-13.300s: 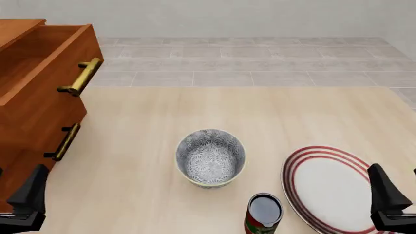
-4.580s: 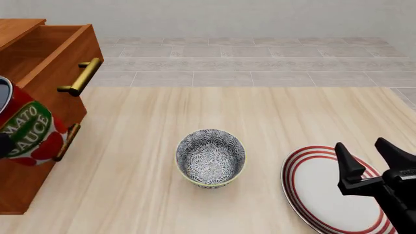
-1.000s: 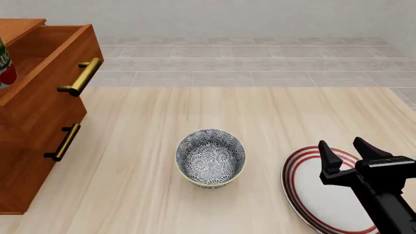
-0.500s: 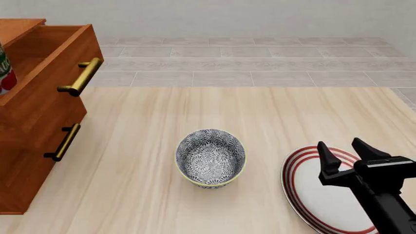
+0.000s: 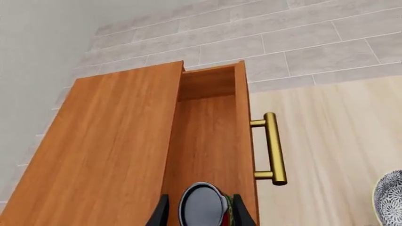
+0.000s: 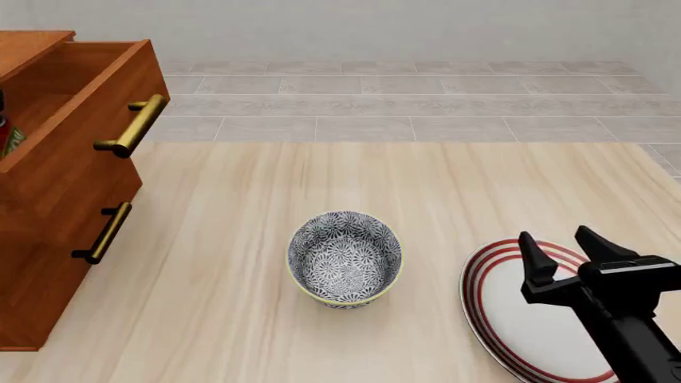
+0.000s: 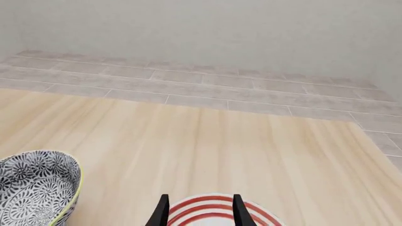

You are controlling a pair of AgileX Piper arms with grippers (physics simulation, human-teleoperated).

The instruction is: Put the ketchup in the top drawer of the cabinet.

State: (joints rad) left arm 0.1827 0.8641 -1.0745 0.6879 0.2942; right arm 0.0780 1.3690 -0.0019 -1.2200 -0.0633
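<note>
Table (image 6: 319, 183) of pale wood meets grey tiled floor (image 6: 426, 104).

cabinet (image 6: 59, 207): one
drawers: two
brass handles: two
ketchup (image 5: 204, 211): one can
bowl (image 6: 345, 258): one
plate (image 6: 529, 319): one
grippers seen: two

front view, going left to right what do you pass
ketchup at the left edge → cabinet with the top drawer pulled open → bowl → plate → right gripper
</note>
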